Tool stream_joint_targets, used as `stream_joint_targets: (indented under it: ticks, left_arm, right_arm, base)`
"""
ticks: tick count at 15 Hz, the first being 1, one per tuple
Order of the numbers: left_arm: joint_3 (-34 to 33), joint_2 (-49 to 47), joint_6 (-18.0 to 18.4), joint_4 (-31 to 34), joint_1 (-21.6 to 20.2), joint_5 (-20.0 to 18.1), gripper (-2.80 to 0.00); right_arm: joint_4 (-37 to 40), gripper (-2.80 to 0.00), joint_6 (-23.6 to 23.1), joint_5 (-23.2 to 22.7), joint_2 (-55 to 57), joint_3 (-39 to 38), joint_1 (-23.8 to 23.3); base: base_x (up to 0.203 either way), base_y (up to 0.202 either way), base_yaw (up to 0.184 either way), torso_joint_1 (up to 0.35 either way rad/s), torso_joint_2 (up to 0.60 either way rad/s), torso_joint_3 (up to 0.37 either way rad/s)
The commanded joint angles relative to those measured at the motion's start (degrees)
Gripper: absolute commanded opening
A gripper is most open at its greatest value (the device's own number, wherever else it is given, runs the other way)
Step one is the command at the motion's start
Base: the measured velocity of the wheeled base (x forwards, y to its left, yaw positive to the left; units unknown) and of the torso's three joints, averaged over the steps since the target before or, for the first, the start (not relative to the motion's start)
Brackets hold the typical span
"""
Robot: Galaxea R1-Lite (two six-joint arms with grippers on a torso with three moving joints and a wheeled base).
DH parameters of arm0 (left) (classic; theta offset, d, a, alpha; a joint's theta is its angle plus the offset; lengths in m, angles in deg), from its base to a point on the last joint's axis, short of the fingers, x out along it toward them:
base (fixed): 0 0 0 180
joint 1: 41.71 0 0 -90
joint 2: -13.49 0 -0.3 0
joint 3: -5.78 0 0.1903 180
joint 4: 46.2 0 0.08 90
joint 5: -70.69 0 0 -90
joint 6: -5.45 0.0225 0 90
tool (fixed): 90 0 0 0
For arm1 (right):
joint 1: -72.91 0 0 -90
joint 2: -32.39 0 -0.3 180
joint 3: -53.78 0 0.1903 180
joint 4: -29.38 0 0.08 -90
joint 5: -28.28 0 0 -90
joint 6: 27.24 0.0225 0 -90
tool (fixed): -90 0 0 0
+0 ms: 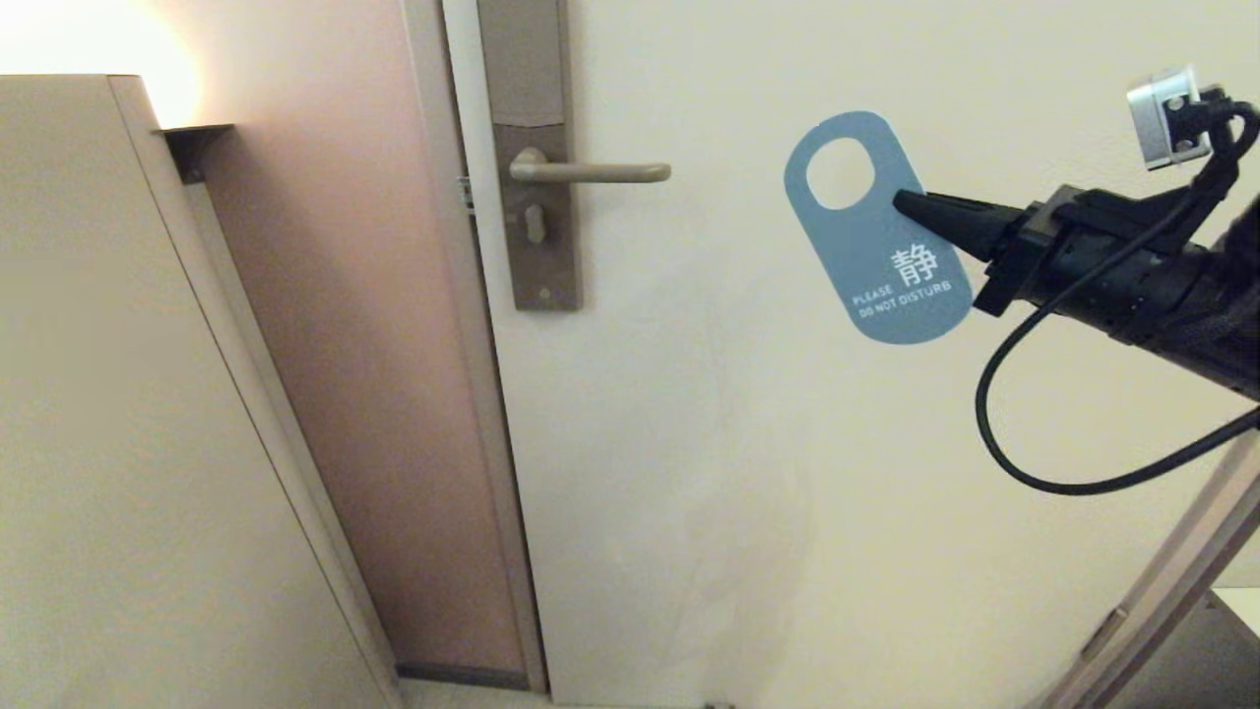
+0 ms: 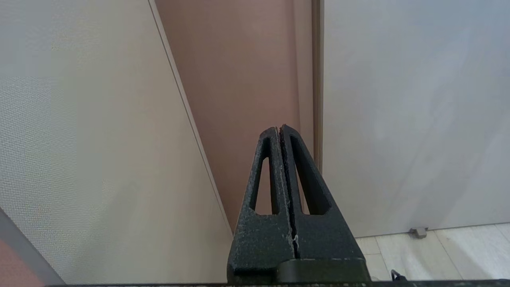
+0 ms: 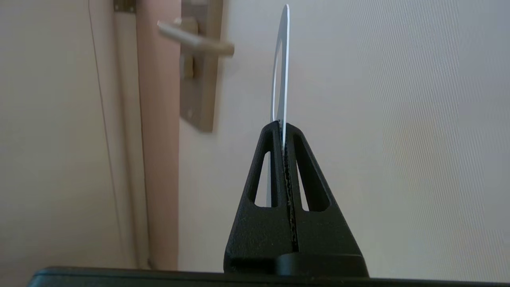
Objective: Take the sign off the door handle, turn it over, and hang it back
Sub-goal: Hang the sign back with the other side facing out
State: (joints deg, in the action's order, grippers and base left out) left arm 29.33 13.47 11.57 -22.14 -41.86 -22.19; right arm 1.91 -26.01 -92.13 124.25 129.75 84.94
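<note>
Pinching the sign [image 1: 876, 236] by its edge just below the round hole, the right gripper [image 1: 901, 202] held it in the air before the cream door [image 1: 768, 473], well to the right of the door handle [image 1: 591, 172] and clear of it. The blue face with white lettering was turned toward the head camera, the hanger tilted with its hole end uppermost. From the right wrist the sign [image 3: 283, 59] showed edge-on, a thin pale strip clamped between the black fingers [image 3: 271, 167]; its far face could not be made out there. The handle lever stood level on its tall plate [image 1: 536, 207], bare. The left gripper [image 2: 281, 129] hung low near the door frame, fingers pressed together on nothing.
</note>
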Motion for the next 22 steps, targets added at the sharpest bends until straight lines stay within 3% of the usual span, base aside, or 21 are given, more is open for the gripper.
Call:
stream_joint_targets:
  ticks: [1, 9, 22]
  left_arm:
    - [-0.01, 0.02, 0.03, 0.01, -0.02, -0.02, -2.80]
    - [-0.01, 0.02, 0.03, 0.01, -0.02, -0.02, -2.80]
    - [-0.01, 0.02, 0.03, 0.01, -0.02, -0.02, -2.80]
  right_arm:
    - [-0.56, -2.80, 0.00, -0.15, 4.75, 3.56, 0.64]
    - [-2.73, -2.80, -0.35, 0.59, 13.49, 14.57, 2.88]
    - [-2.94, -2.80, -0.61, 0.59, 19.10, 22.90, 8.94]
  base:
    - [0.000, 0.000, 0.000, 0.000, 0.00, 0.000]
    - [0.000, 0.000, 0.000, 0.000, 0.00, 0.000]
    - [0.000, 0.000, 0.000, 0.000, 0.00, 0.000]
